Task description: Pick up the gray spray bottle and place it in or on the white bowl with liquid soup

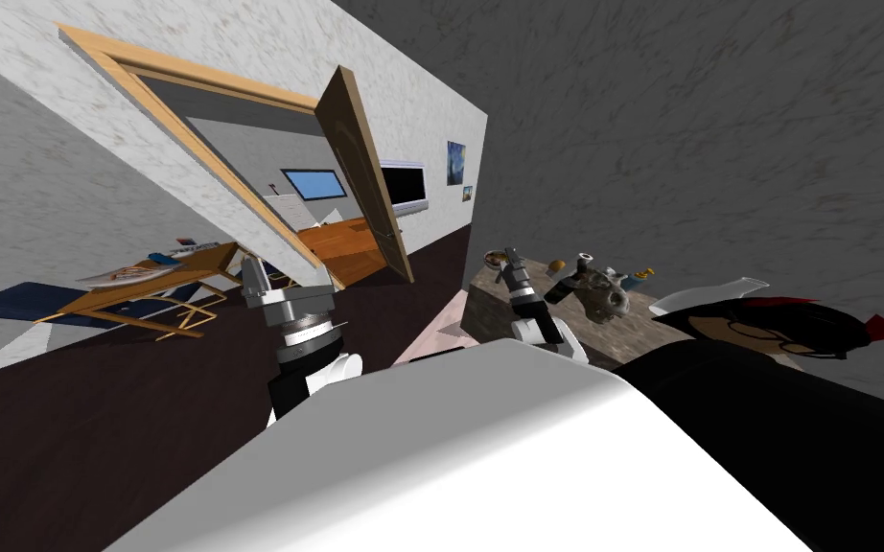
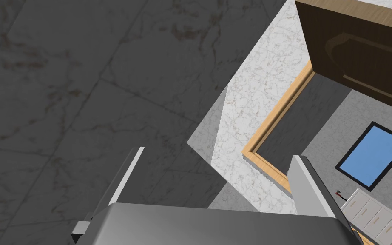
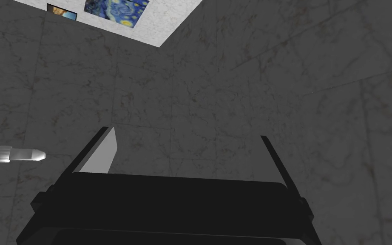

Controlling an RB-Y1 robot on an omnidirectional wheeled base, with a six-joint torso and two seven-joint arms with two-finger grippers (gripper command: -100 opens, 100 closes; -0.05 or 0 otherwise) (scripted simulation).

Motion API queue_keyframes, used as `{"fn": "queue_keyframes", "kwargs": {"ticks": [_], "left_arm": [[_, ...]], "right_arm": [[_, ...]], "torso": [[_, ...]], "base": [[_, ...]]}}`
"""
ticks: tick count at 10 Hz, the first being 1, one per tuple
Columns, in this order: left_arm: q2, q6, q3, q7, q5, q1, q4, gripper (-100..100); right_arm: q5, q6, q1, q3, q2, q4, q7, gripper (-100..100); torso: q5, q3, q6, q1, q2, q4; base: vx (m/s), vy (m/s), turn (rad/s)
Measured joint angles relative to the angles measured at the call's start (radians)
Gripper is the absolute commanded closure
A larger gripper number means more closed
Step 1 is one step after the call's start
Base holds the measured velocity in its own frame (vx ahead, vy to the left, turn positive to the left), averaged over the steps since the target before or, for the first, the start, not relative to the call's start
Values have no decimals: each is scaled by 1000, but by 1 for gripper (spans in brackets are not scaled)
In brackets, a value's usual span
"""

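Head view first: the right gripper is up over the table, with the dark grey spray bottle standing just to its right and the white soup bowl close on its other side. It's way nearer than the left gripper, which is off by the door frame. Left wrist view: left gripper spread, empty. Right wrist view: right gripper spread wide, nothing between the fingers. The bottle's white nozzle pokes in beside one finger, lying crosswise to the gripper's line, so I'd guess it has to swing sideways.

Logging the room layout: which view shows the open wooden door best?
The head view: the door stands open, seen whole beside its frame. The left wrist view catches one corner of the door; the right wrist view faces a grey wall.
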Motion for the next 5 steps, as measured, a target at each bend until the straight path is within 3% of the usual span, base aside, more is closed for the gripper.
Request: {"fn": "queue_keyframes", "kwargs": {"ticks": [3,5], "left_arm": [[0,0,0,0,0,0,0,0],[0,0,0,0,0,0,0,0]], "right_arm": [[-44,84,-1,-48,-62,3,27,-100],[-64,126,6,-68,-87,3,44,-100]], "torso": [[0,1,0,1,1,0],[0,0,0,-1,0,0]], "base": [[-40,144,53],[-14,79,16]]}}
